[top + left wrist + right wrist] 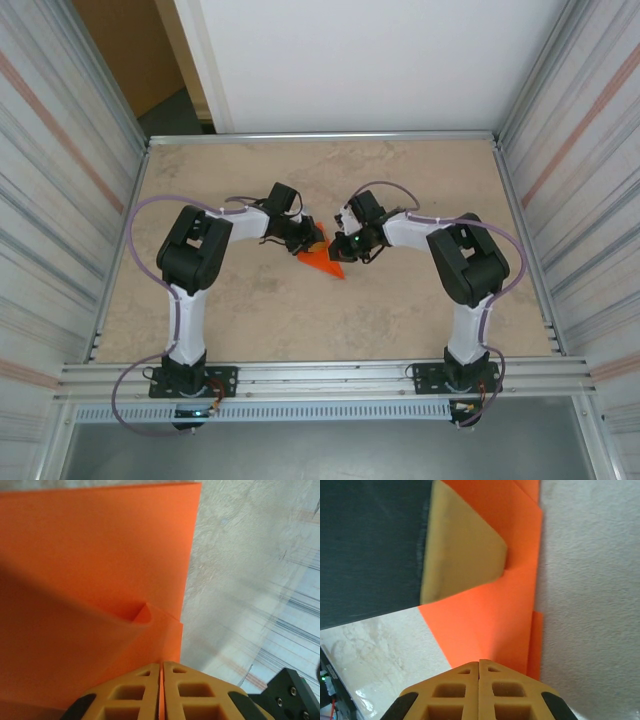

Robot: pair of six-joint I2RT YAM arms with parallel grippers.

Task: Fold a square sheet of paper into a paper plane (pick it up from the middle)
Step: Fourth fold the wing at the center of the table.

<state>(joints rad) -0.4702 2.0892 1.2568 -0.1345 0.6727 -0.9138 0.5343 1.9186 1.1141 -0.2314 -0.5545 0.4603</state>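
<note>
Nearest the lens: left gripper, jaws slightly open, a thin edge of the orange paper between them. On the right gripper: jaws pressed together, paper edge apparently nipped at the very tips. From above, a small pointed wedge of paper near the middle of the table, between the two grippers.

Step in hand, by judgement: setting a fold with one end pinned.

To do it well:
- close the left jaws, then hold both pinches firm
- draw gently apart along the crease to keep the layers taut
- no wrist twist
- line up the stepped edges before pressing down
- go slow, with a thin sheet likely to buckle or tear at the small curl just ahead of the left tips

Hard to make out:
- fold stage and layer count, with overlapping flaps visible but not countable
- depth of the right-hand bite, cut off behind its own tips
- part of the sheet, covered by the left gripper's pad and dark body across the right wrist view
- paper lifted or lying flat on the table: cannot tell
</note>
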